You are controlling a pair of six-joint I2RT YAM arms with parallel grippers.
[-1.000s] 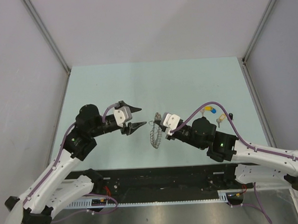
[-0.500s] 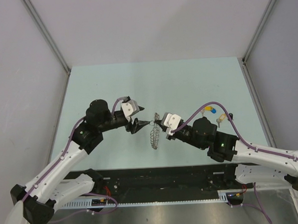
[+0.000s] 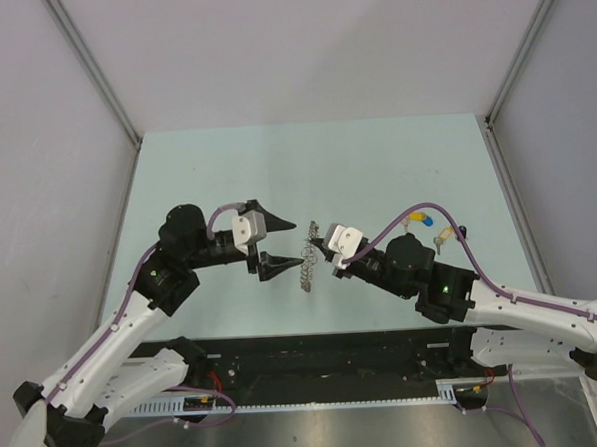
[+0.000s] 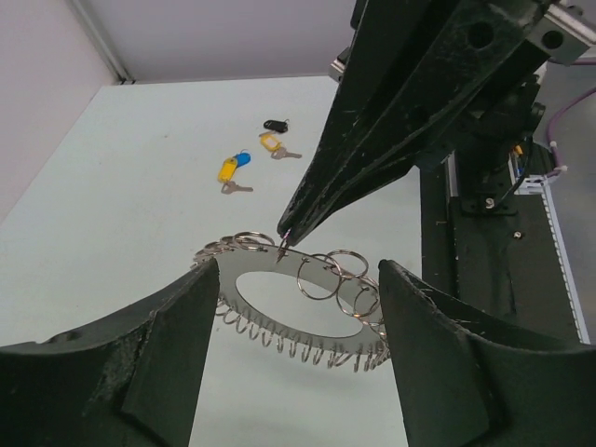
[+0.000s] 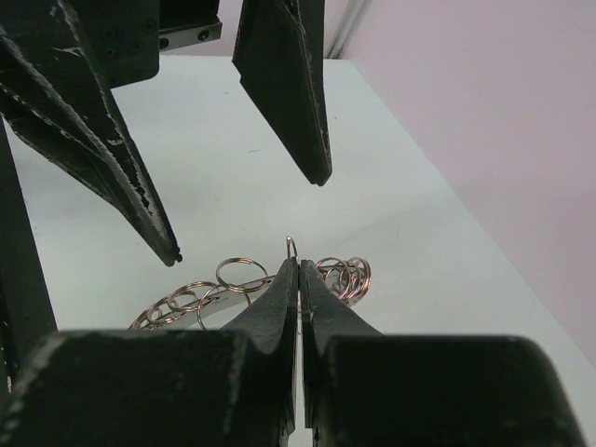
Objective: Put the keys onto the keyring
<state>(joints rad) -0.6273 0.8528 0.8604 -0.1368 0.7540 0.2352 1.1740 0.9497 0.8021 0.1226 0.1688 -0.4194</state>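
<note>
Both arms reach toward the middle, claws facing each other. The right claw [image 5: 298,272] is closed on the edge of the keyring [image 4: 307,328]. The left claw [image 4: 298,270] is wide open, one finger on each side of the ring. The keys [image 4: 233,170] lie on the surface [image 3: 275,165], close together.

Low in the right wrist view, the right gripper [image 5: 299,266] hides part of the keyring [image 5: 346,276]. From above, the keys [image 3: 418,218], centre right, are too small to count.
</note>
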